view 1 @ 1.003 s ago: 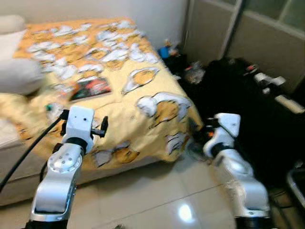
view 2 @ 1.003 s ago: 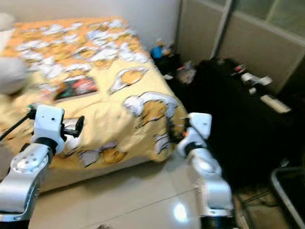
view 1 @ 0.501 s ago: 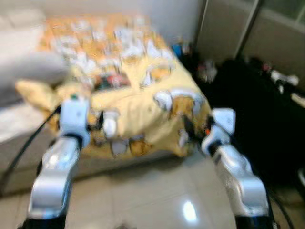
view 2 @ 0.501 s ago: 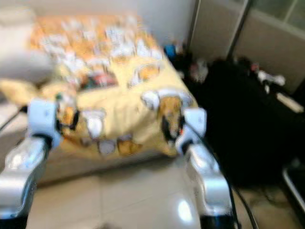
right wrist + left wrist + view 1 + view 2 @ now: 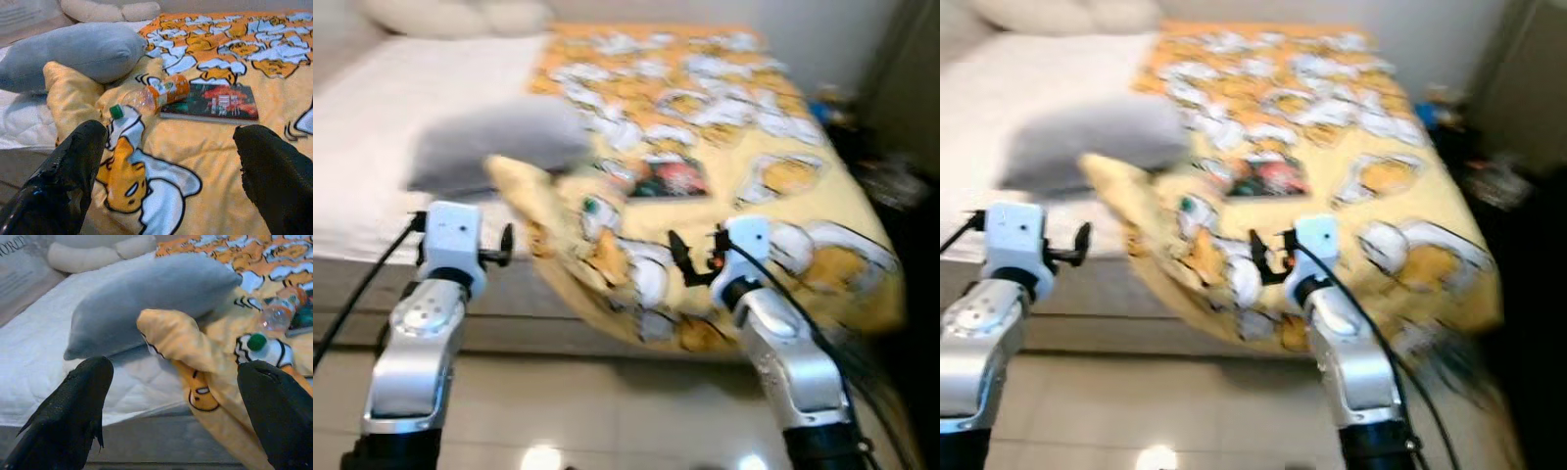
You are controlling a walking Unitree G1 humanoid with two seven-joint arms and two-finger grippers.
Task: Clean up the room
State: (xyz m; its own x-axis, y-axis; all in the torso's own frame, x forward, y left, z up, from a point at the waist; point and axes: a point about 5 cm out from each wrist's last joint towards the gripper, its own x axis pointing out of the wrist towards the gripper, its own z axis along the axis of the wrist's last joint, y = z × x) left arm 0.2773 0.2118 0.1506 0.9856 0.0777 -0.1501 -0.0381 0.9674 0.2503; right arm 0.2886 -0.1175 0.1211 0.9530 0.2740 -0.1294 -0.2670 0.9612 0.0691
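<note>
A clear plastic bottle [image 5: 156, 93] with an orange label and green cap lies on the yellow cartoon blanket [image 5: 754, 127], beside a dark book [image 5: 215, 102]. The book [image 5: 671, 179] sits mid-bed. A grey pillow [image 5: 499, 147] rests on the white mattress [image 5: 382, 108], against a bunched fold of blanket [image 5: 181, 340]. My left gripper [image 5: 171, 431] is open, held in front of the bed's edge and facing the pillow. My right gripper [image 5: 166, 196] is open with nothing in it, at the blanket's hanging edge, short of the bottle.
White pillows [image 5: 460, 15] lie at the head of the bed. The blanket drapes over the bed's near side down toward the glossy tiled floor [image 5: 607, 421]. Dark clutter [image 5: 1489, 176] shows blurred past the bed's right side.
The whole view has swung left, away from the dark furniture and onto the bed, the grey pillow and white mattress. Both arms stay raised before me.
</note>
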